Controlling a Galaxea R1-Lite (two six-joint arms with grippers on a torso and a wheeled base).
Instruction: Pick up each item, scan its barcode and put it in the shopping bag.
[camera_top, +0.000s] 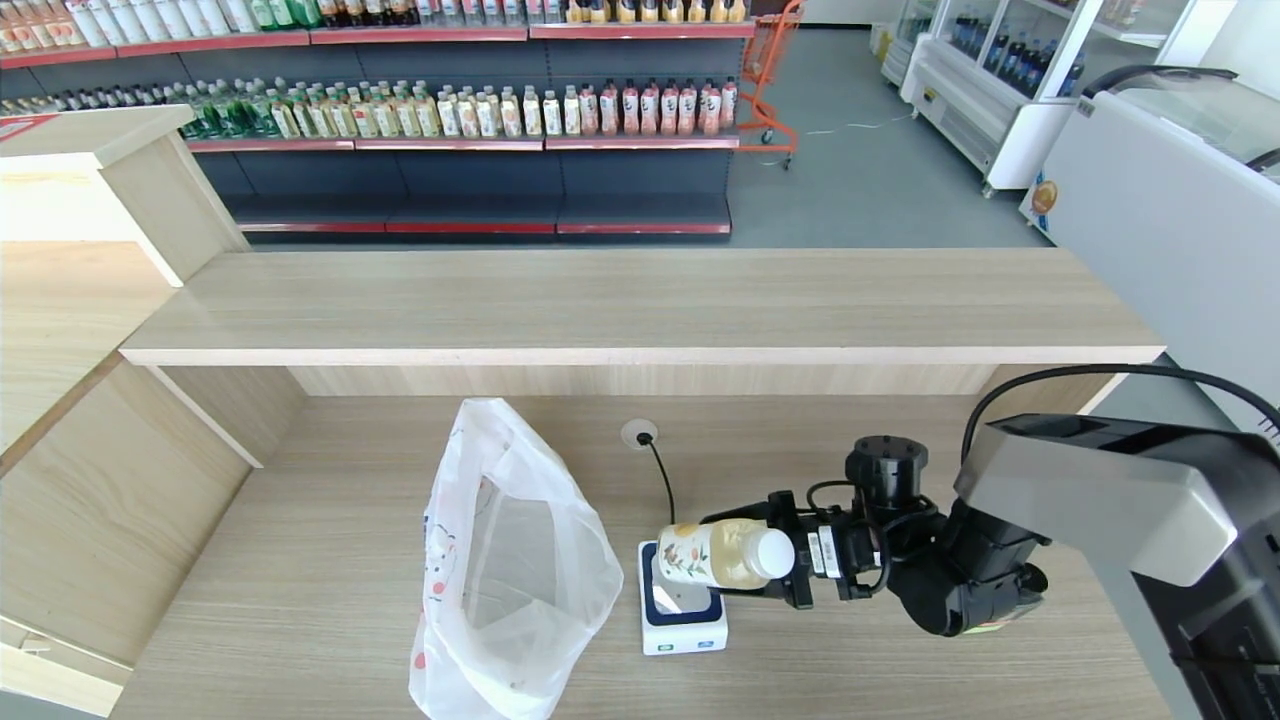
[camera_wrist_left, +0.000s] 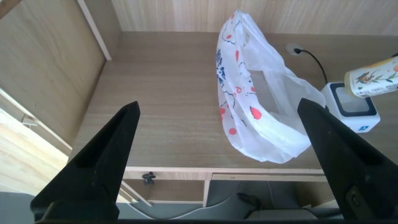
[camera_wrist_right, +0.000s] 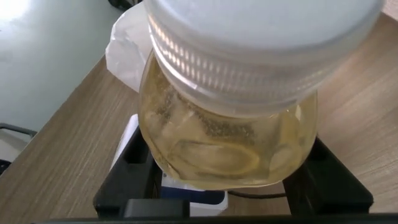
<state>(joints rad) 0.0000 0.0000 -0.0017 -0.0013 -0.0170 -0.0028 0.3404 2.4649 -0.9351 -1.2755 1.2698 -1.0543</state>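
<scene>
Over the scanner on the desk, just right of the shopping bag, the bottle is held on its side, pinched along its flanks by the right gripper with the white cap toward the wrist. The left gripper is seen spread wide and empty above the desk's near edge. Bottle looks full, so some weight should be expected, and that smooth plastic can probably be dented or slip, so it's best gripped around the firmer labelled middle or shoulder, not the cap.
</scene>
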